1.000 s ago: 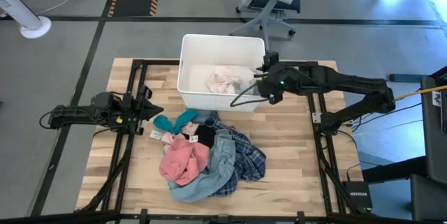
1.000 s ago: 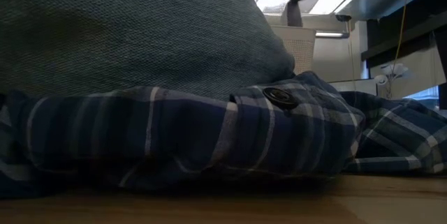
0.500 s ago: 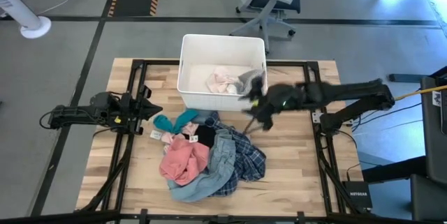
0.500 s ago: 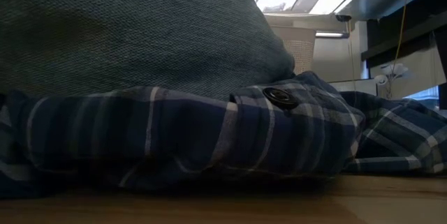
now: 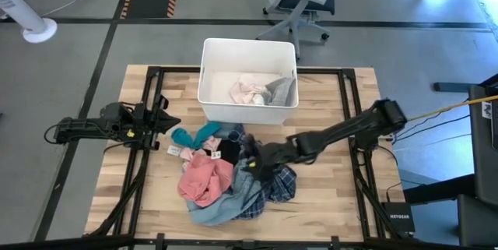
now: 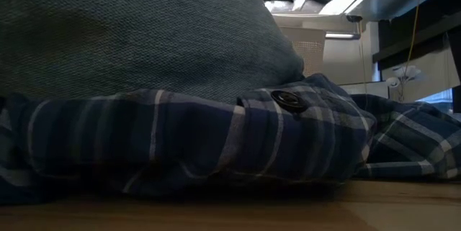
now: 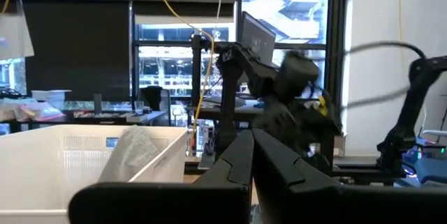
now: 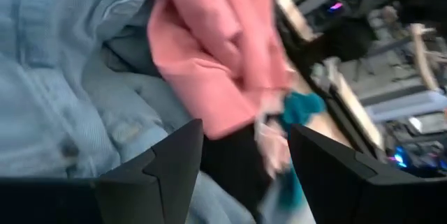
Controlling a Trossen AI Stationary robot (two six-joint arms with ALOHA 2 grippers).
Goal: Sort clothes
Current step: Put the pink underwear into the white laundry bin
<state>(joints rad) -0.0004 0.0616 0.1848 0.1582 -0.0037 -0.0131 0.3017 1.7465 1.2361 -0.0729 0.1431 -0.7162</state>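
A pile of clothes lies on the wooden table: a salmon pink garment (image 5: 204, 178), a light-blue denim shirt (image 5: 237, 191), a navy plaid shirt (image 5: 278, 181), a teal piece (image 5: 198, 133) and a black piece (image 5: 227, 151). My right gripper (image 5: 250, 163) is open just over the pile's middle. Its wrist view shows its fingers (image 8: 244, 175) spread above the denim (image 8: 63, 77) and the salmon pink (image 8: 209, 49). My left gripper (image 5: 173, 121) is shut and empty at the table's left, beside the teal piece. In the low view the denim (image 6: 130, 29) lies on the plaid (image 6: 216, 145).
A white plastic bin (image 5: 210, 71) stands at the table's far middle. It holds a pale pink and white garment (image 5: 247, 89) and a grey garment (image 5: 282, 90) lying against its right rim. Bare wood lies to the right of the pile and along the near edge.
My right gripper has swung from the bin's right rim toward the table's near edge and left, and down to the pile's middle. The grey garment has stayed behind in the bin's right corner.
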